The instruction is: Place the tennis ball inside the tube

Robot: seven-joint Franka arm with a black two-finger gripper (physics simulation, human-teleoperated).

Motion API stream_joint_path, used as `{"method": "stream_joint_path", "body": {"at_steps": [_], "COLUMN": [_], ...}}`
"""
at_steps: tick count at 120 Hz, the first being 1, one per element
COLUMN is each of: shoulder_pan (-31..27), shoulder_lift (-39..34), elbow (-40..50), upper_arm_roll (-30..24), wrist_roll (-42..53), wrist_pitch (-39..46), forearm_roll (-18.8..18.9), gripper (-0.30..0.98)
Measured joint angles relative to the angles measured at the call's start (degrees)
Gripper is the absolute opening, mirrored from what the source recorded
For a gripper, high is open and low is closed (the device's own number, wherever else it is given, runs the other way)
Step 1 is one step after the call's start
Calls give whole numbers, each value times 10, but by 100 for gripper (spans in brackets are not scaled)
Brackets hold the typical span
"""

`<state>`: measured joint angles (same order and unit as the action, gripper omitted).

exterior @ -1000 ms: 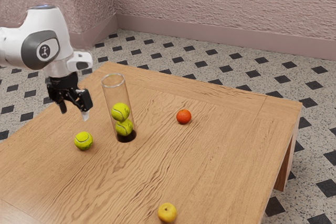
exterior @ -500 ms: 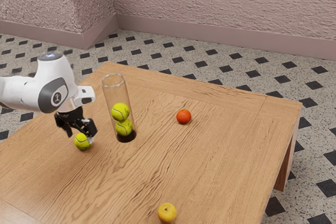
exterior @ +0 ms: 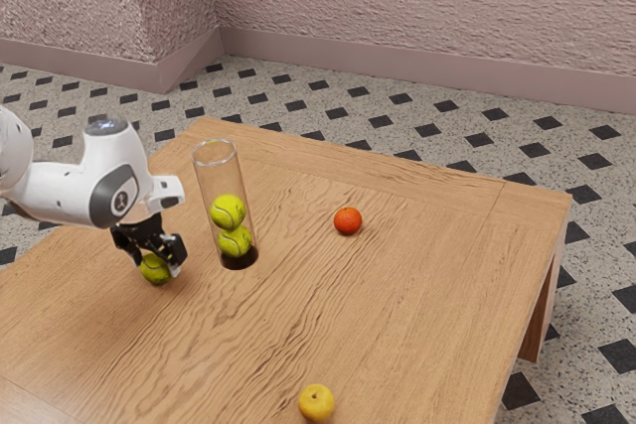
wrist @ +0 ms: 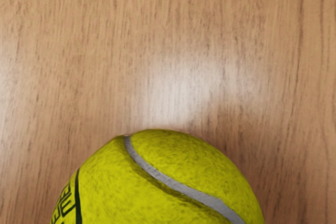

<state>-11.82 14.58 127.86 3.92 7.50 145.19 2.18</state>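
Exterior view: one wooden table point(exterior: 417, 295); one white arm point(exterior: 75, 191), entering from the exterior view's left, with a black gripper point(exterior: 156, 264) low over one tennis ball point(exterior: 153, 270). Ball on the tabletop, outside the tube, partly hidden by the gripper; whether the gripper is open or closed on it, cannot tell. One clear tube point(exterior: 204, 186), standing, dark base point(exterior: 239, 261), near the ball and toward the exterior view's right; contents, two tennis balls, an upper ball point(exterior: 228, 212) above a lower ball point(exterior: 236, 241). One orange-red fruit point(exterior: 348, 221), beyond the tube toward the exterior view's right. One yellow fruit point(exterior: 316, 403), at the lower edge. Wrist view: the same loose tennis ball, yellow-green, pale curved seam, dark lettering partly cut off; wood grain beyond, with a bright sheen.
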Motion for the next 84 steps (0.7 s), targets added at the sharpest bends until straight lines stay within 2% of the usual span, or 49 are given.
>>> {"method": "stream_joint_path", "body": {"at_steps": [19,50,64,84], "shoulder_pan": [0,1,1,2], "shoulder_lift": [7,1,-36,-144], "elbow": [0,0,4,6], "upper_arm_roll": [0,1,1,-8], "wrist_roll": [1,-3,-9,-27], "wrist_pitch": [8,11,-9,-70], "forearm_roll": [0,4,8,15], "gripper": [49,34,26,17]}}
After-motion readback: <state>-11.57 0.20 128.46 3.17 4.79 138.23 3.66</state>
